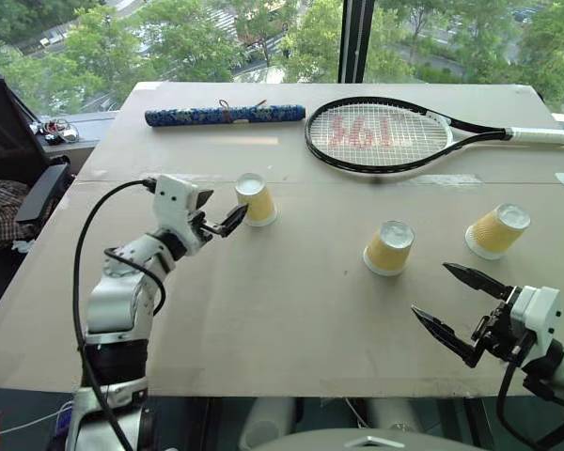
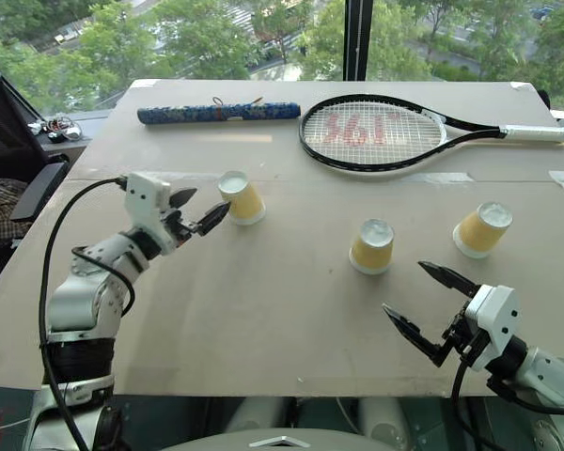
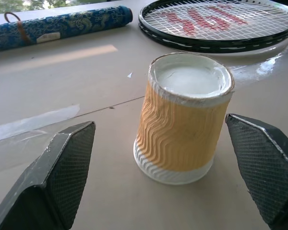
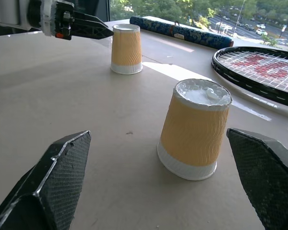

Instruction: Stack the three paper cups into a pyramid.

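Note:
Three paper cups stand upside down and apart on the table, yellow-orange ribbed with white bases up: a left cup, a middle cup and a right cup. My left gripper is open and level, just to the left of the left cup. In the left wrist view that cup sits just beyond the spread fingers, untouched. My right gripper is open near the table's front right edge, short of the middle cup, with nothing between its fingers.
A tennis racket lies at the back right and a blue patterned roll at the back left. A tape seam crosses the table. A dark chair stands off the left side.

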